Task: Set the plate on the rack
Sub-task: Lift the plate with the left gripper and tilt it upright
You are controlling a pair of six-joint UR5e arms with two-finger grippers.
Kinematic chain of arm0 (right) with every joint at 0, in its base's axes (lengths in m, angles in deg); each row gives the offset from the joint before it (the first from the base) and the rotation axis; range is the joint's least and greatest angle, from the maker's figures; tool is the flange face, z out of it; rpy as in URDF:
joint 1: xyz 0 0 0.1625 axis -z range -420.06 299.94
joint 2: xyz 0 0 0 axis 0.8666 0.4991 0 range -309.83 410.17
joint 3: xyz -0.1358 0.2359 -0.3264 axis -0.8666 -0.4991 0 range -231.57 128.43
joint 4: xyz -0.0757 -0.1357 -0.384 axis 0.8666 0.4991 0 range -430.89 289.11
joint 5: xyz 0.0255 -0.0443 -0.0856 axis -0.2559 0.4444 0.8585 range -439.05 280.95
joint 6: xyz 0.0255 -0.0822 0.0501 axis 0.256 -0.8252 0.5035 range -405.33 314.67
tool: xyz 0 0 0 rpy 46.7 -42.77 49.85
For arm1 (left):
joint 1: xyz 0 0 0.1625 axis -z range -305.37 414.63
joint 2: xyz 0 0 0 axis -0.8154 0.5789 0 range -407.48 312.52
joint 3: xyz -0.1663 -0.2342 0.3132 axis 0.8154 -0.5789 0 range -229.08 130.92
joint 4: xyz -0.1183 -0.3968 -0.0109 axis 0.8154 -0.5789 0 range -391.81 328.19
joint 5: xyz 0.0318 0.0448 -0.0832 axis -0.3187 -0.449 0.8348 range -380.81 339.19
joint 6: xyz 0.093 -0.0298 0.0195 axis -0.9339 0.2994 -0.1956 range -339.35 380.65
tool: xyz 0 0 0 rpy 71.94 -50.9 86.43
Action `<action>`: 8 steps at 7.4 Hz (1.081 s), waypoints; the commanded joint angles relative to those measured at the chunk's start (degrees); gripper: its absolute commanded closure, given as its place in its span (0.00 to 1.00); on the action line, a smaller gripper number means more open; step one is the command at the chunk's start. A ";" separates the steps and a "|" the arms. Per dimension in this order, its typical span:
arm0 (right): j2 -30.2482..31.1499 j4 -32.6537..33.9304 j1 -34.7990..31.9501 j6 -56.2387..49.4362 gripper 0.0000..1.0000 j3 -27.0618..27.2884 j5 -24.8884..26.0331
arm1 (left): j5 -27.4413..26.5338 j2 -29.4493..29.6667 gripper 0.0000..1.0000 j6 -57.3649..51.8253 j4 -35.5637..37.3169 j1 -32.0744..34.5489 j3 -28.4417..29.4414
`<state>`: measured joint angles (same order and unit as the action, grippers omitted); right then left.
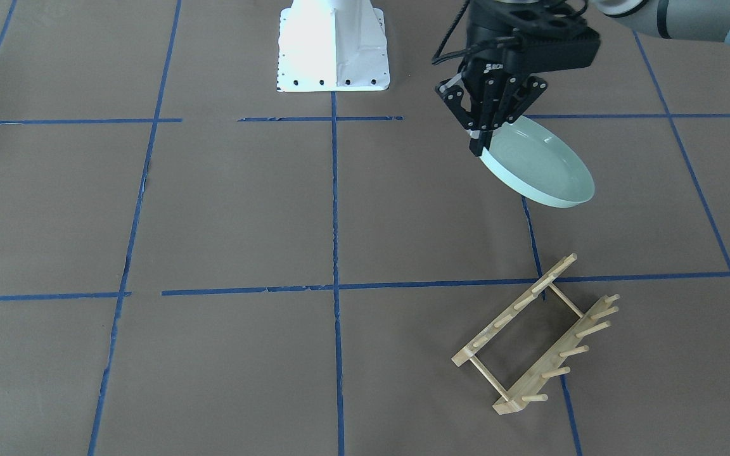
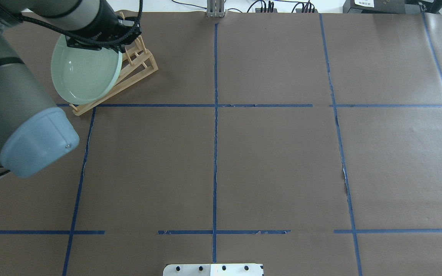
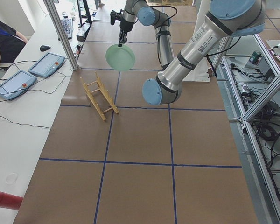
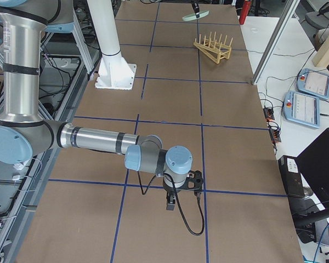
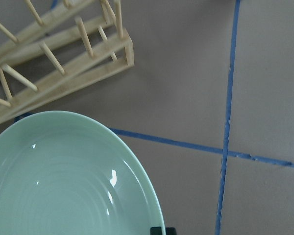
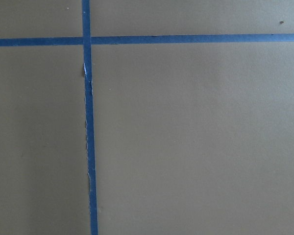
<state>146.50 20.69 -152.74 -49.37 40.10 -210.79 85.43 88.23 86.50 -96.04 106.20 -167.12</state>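
Observation:
My left gripper (image 1: 480, 140) is shut on the rim of the pale mint-green plate (image 1: 539, 166) and holds it tilted in the air, above the table. The light wooden rack (image 1: 533, 335) stands on the brown table, apart from the plate and beyond it from the robot's base. In the overhead view the plate (image 2: 84, 73) overlaps the rack (image 2: 138, 71). The left wrist view shows the plate (image 5: 63, 181) with the rack (image 5: 59, 73) beyond it. My right gripper (image 4: 172, 201) hangs low over the table far from both; I cannot tell whether it is open or shut.
The white robot base (image 1: 333, 47) stands at the table's edge. Blue tape lines (image 2: 215, 115) grid the brown table. A side table beyond the rack holds tablets (image 3: 46, 64) and a red cylinder (image 3: 4, 199). An aluminium post (image 3: 60, 32) rises near the rack.

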 commanded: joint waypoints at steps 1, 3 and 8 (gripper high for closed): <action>0.00 0.00 -0.05 0.00 0.00 0.00 0.00 | 10.96 -0.70 1.00 -6.17 -4.37 11.05 -0.17; 0.00 0.00 -0.05 0.00 0.00 0.00 0.00 | 24.82 -8.04 1.00 -4.17 -20.75 19.75 0.88; 0.00 0.00 0.04 0.00 0.00 -0.09 0.00 | 33.69 -20.56 1.00 26.46 -71.65 26.30 11.85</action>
<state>146.50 20.69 -152.73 -49.37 40.07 -210.80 119.13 69.48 105.55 -156.91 132.32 -157.58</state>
